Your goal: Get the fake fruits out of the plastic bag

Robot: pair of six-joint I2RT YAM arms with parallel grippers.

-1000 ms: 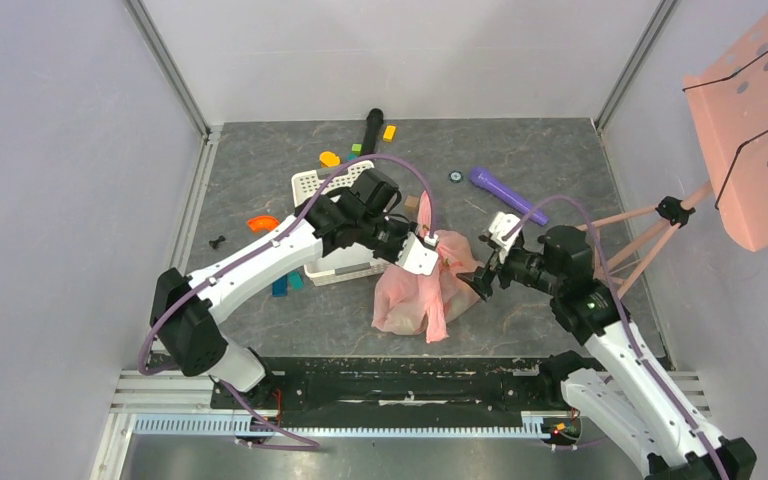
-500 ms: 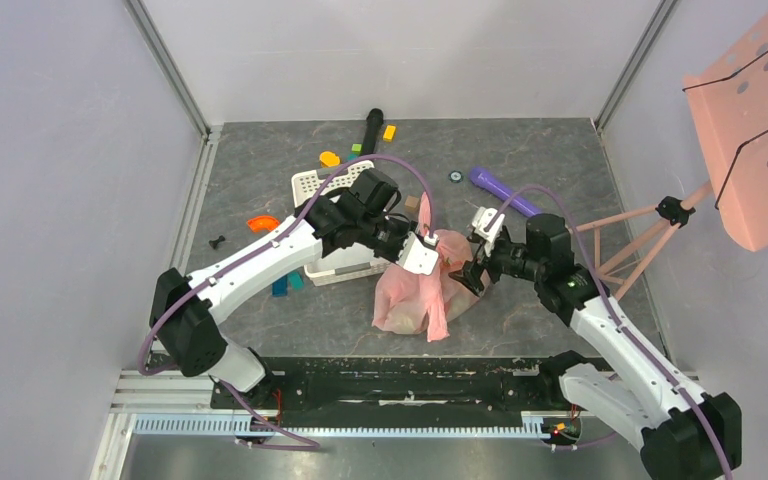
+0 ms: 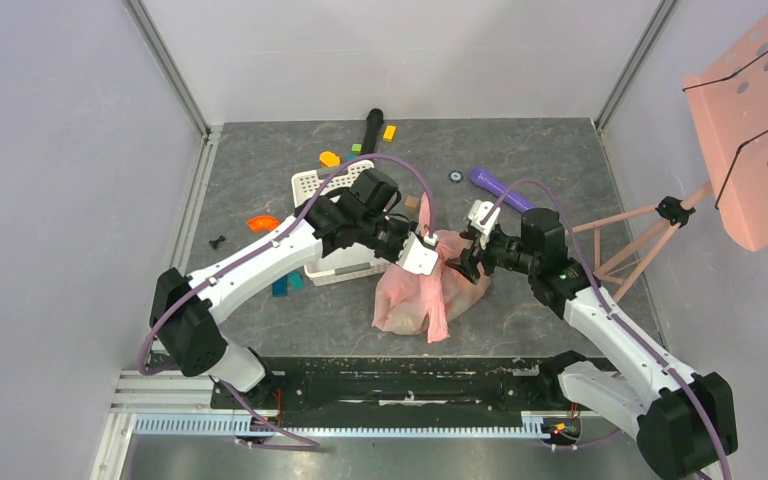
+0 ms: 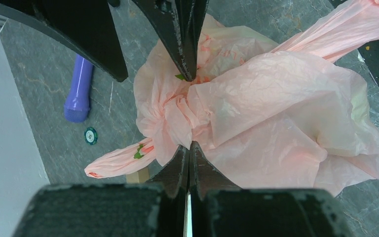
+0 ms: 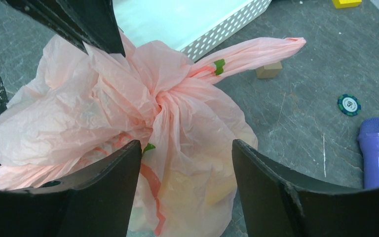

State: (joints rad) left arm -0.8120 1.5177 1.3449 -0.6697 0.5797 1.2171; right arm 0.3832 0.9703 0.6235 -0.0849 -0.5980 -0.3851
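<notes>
Left gripper (image 4: 190,150) is clamped fully shut, its tips pressing into the bunched plastic right at the knot (image 4: 185,106) of the plastic bag (image 3: 410,300), so it's looking like a pinch on the film itself. Right gripper (image 5: 186,144) is hanging open, jaws spread wide and straddling the bag's right side. The crinkled film is sitting between the fingers (image 5: 106,185) and brushing the inner face of one.

The bag is lying in the middle of the table (image 3: 290,320), between the two grippers. Its long axis is running front to back: one loop handle (image 5: 256,52) is pointing away toward the back, and the other handle (image 3: 435,315) is trailing toward the near edge. The contents are hidden by the film, apart from a yellowish patch (image 5: 216,190).

The white basket (image 3: 310,183) is crowding the bag's left side. A wooden block (image 5: 269,70) is sitting just beside the far handle's tip, with a poker chip (image 5: 349,104) and the purple cylinder (image 3: 505,190) further right. Bare table is showing in front of the bag.
</notes>
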